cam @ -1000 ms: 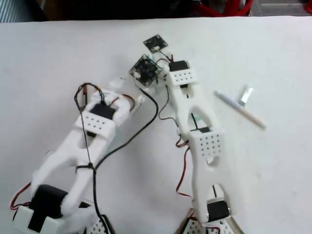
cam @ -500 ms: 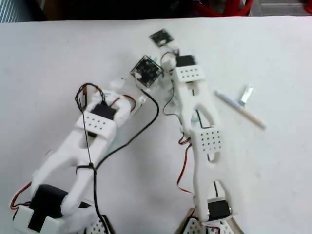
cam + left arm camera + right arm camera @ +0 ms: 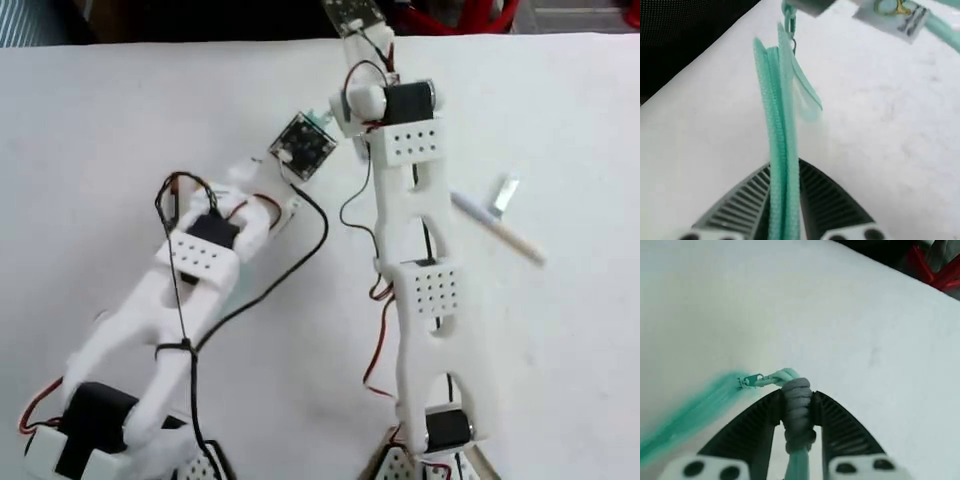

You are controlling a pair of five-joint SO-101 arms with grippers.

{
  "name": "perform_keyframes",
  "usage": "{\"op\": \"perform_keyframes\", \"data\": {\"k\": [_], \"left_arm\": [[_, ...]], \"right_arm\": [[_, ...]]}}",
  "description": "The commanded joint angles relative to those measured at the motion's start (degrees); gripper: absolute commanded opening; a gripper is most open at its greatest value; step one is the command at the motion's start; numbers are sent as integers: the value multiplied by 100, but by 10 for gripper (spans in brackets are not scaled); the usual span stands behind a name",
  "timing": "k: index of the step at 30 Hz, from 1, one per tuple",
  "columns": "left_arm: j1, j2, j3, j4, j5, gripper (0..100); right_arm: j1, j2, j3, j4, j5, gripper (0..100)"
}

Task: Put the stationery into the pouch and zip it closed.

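My left gripper (image 3: 784, 200) is shut on the edge of the green pouch (image 3: 782, 140), with the zipper tape standing on edge between its fingers. My right gripper (image 3: 797, 405) is shut on the grey knotted pull cord (image 3: 796, 395), and the zipper slider (image 3: 752, 380) sits just ahead of it. In the high view the right arm (image 3: 410, 140) stretches toward the far edge, and a sliver of the pouch (image 3: 325, 118) shows beside it. A pen (image 3: 495, 225) and a small silver clip (image 3: 505, 192) lie on the table to the right of that arm.
The white table (image 3: 120, 120) has open room at its left and far right. Black and red cables (image 3: 300, 260) run between the two arms. A white tag with a gold ring (image 3: 900, 15) hangs at the pouch's far end.
The right arm has stretched out toward the far edge, carrying its wrist and the pull cord away from the left gripper. The left arm, pen and clip have stayed put.
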Motion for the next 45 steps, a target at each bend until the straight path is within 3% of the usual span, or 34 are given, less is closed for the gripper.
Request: {"op": "perform_keyframes", "data": {"k": [1, 12, 28, 31, 37, 45], "left_arm": [[-84, 136, 26, -9, -9, 23], [-75, 136, 26, -9, 9, 23], [-75, 136, 26, -9, 26, 23], [-57, 84, -18, -62, 316, 27], [347, -198, -167, -97, 457, 158], [1007, -637, -176, -105, 492, 158]], "right_arm": [[163, -1068, -466, -4, -193, 19], [22, -2563, -431, 365, -176, 19], [-277, -3530, -387, 637, -202, 19], [-233, -3679, -185, 637, -202, 19], [-347, -4479, 264, 637, -211, 19], [-382, -6114, 2110, 620, -220, 19]]}}
